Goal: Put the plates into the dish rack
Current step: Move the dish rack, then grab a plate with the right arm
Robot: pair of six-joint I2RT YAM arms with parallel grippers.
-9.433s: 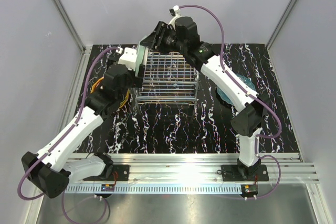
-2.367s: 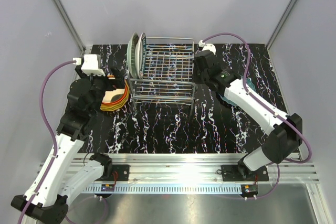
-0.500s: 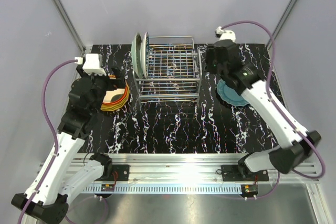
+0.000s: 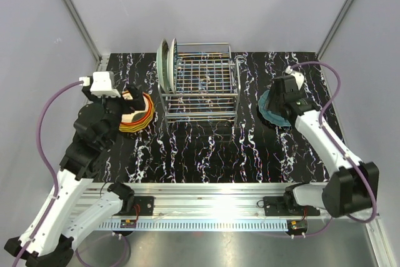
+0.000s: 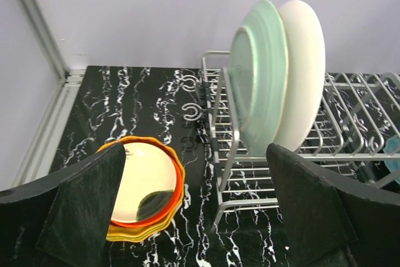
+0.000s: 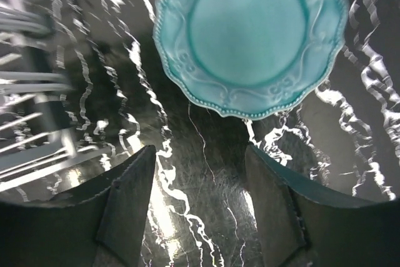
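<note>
On the black marbled worktop (image 4: 200, 148), right of the chrome wire dish rack (image 4: 201, 115), the right hand (image 6: 200, 179) hovers wide open and empty over the round teal wavy-rimmed plate (image 6: 250, 35); next up, I'd say, drop and pinch its rim.

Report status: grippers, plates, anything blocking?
Both open, empty: left gripper, right gripper. Upright in rack, left end: mint plate, cream plate. Teal plate flat by right gripper; stack flat left of rack. Nothing blocking.
</note>
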